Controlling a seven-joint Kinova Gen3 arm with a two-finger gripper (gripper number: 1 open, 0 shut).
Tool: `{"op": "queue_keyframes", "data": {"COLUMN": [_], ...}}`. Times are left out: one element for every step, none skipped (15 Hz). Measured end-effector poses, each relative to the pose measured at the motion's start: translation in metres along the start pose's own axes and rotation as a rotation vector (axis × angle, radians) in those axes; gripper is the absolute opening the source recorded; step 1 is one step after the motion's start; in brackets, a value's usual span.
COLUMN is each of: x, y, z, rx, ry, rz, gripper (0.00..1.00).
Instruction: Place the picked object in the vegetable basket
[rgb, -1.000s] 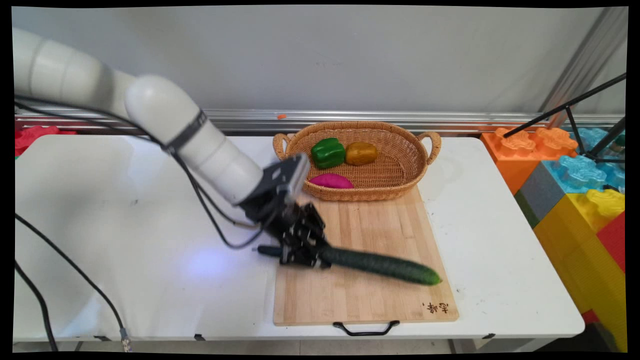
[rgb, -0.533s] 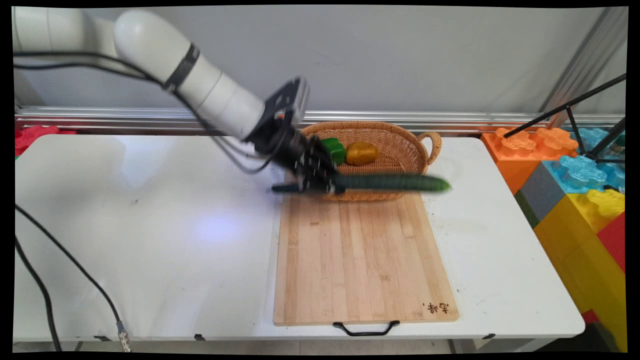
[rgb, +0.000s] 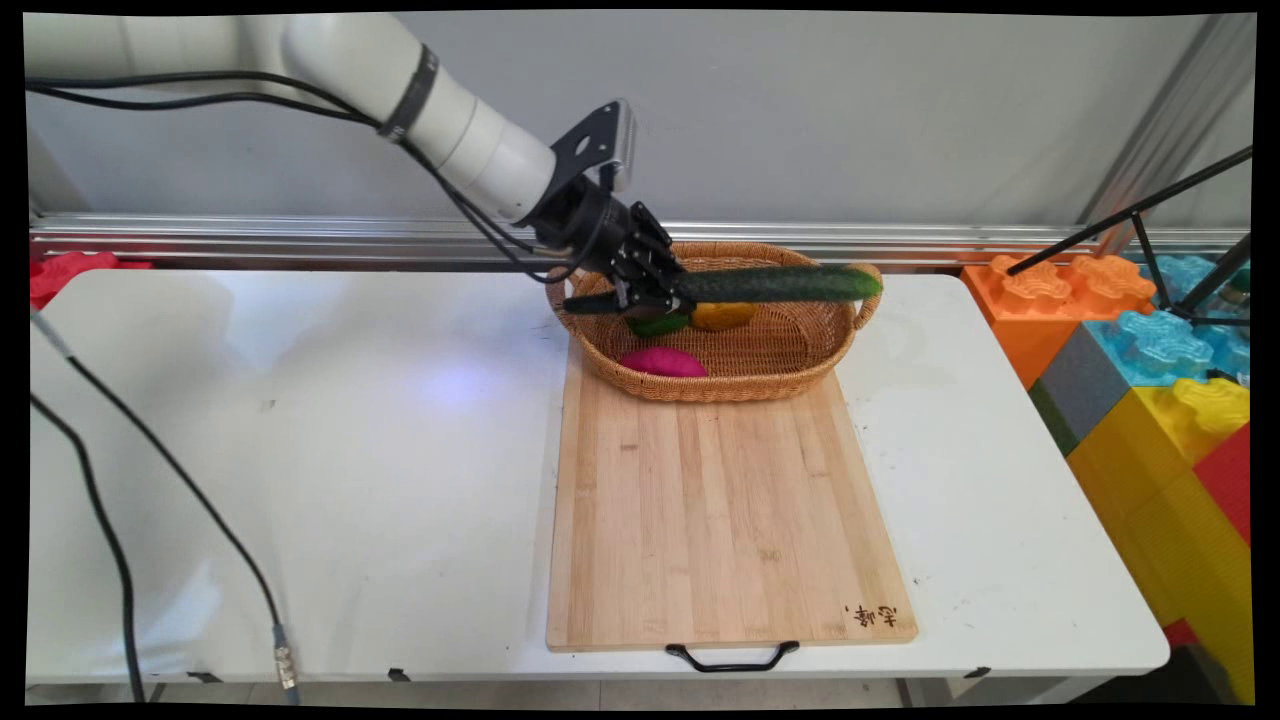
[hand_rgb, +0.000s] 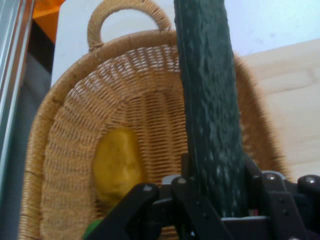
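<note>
My gripper (rgb: 655, 292) is shut on a long dark green cucumber (rgb: 780, 284) and holds it level above the wicker basket (rgb: 790, 375). The cucumber spans the basket from its left rim to its right handle. In the hand view the cucumber (hand_rgb: 212, 110) runs up the middle from between the black fingers (hand_rgb: 187, 195), over the basket (hand_rgb: 65, 150). Inside the basket lie a yellow pepper (rgb: 722, 316), a green pepper (rgb: 658, 324) partly hidden under the gripper, and a purple sweet potato (rgb: 663, 362). The yellow pepper (hand_rgb: 116, 167) shows in the hand view as well.
A bamboo cutting board (rgb: 720, 510) with a black handle lies on the white table (rgb: 300, 450), its far end under the basket. Large coloured toy blocks (rgb: 1150, 380) and a black tripod (rgb: 1170, 235) stand to the right. Black cables (rgb: 150, 480) hang at the left.
The gripper has lifted the cucumber off the cutting board and carried it up and back to above the basket. The sweet potato is in sight again.
</note>
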Motion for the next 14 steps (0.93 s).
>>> {"op": "queue_keyframes", "data": {"x": [-0.002,-0.005,-0.008,-0.011,-0.014,-0.017,-0.021,-0.023,-0.025,-0.025,-0.026,-0.025,-0.024,-0.022], "y": [-0.003,-0.008,-0.01,-0.012,-0.013,-0.013,-0.014,-0.014,-0.015,-0.017,-0.018,-0.019,-0.02,-0.021], "z": [0.004,0.012,0.017,0.026,0.035,0.043,0.056,0.063,0.069,0.074,0.078,0.081,0.081,0.081], "rx": [0.004,0.008,0.01,0.01,0.008,0.006,0.004,0.005,0.006,0.009,0.012,0.016,0.02,0.022], "ry": [-0.003,-0.008,-0.01,-0.013,-0.014,-0.015,-0.015,-0.015,-0.014,-0.012,-0.01,-0.008,-0.005,-0.001], "rz": [0.006,0.013,0.017,0.021,0.023,0.024,0.026,0.028,0.029,0.03,0.025,0.018,0.012,0.006], "gripper": [0.0,0.0,0.0,0.0,0.0,0.0,0.0,0.0,1.0,1.0,1.0,1.0,1.0,1.0]}}
